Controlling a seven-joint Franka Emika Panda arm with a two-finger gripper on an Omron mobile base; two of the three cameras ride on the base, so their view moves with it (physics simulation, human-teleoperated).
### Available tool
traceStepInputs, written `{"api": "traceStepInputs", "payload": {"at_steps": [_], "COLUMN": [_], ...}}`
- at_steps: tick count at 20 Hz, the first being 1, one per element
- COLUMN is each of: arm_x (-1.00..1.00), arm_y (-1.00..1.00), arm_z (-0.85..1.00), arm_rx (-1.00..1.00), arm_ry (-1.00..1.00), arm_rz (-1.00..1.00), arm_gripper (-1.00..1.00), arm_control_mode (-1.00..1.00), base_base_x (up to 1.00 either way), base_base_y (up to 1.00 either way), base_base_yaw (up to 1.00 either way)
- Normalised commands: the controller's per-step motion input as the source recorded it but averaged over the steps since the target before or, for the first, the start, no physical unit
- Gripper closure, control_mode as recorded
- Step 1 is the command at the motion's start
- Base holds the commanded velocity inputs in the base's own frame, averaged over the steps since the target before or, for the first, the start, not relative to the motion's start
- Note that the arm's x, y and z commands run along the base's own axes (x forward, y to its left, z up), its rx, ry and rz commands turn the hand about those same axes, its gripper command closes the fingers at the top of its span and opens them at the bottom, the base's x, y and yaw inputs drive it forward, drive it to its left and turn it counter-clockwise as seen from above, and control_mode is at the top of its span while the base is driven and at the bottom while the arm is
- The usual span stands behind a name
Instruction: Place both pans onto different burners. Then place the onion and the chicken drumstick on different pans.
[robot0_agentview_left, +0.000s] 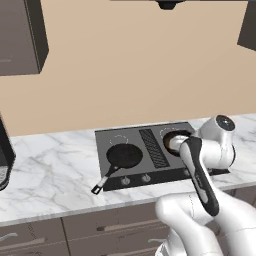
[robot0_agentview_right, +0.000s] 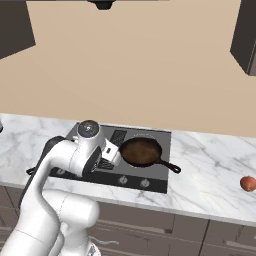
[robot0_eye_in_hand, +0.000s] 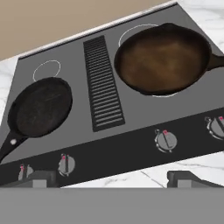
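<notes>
The all-black pan (robot0_eye_in_hand: 41, 106) rests on the front left burner of the dark cooktop (robot0_eye_in_hand: 131, 118), its handle (robot0_agentview_left: 100, 185) pointing out over the front edge. On the right side, the brown-interior pan (robot0_eye_in_hand: 162, 59) covers a large burner, with its handle (robot0_agentview_right: 172, 167) aimed right. A small burner ring (robot0_eye_in_hand: 47, 61) is marked behind the black pan. My gripper (robot0_eye_in_hand: 114, 179) hovers open above the knob strip with nothing between its fingertips (robot0_eye_in_hand: 41, 178). From the right base view the gripper (robot0_agentview_right: 112, 151) is just left of the brown pan (robot0_agentview_right: 141, 151). The onion (robot0_agentview_right: 248, 183) lies far right on the counter.
A ribbed vent (robot0_eye_in_hand: 103, 83) divides the cooktop, and round knobs (robot0_eye_in_hand: 165, 140) line its front strip. Marble counter (robot0_agentview_left: 50, 170) spreads on both sides. Dark wall cabinets (robot0_agentview_left: 20, 35) hang above left, and a dark appliance (robot0_agentview_left: 4, 155) stands at the far left.
</notes>
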Motion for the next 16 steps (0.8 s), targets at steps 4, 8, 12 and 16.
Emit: {"api": "traceStepInputs", "payload": {"at_steps": [4, 8, 12, 16], "arm_x": [-0.08, -0.16, -0.26, -0.28], "arm_y": [-0.62, -0.64, -0.72, -0.77], "arm_z": [0.51, 0.47, 0.27, 0.01], "arm_rx": [-0.01, -0.01, -0.01, -0.07], "arm_ry": [0.09, 0.14, 0.15, 0.08], "arm_rz": [0.00, 0.00, 0.00, 0.00], "arm_gripper": [-1.00, -1.00, -1.00, -1.00], "arm_control_mode": [-1.00, -1.00, -1.00, -1.00], "base_base_x": [0.00, 0.00, 0.00, 0.00], "base_base_y": [0.00, 0.00, 0.00, 0.00], "base_base_yaw": [0.00, 0.00, 0.00, 0.00]}}
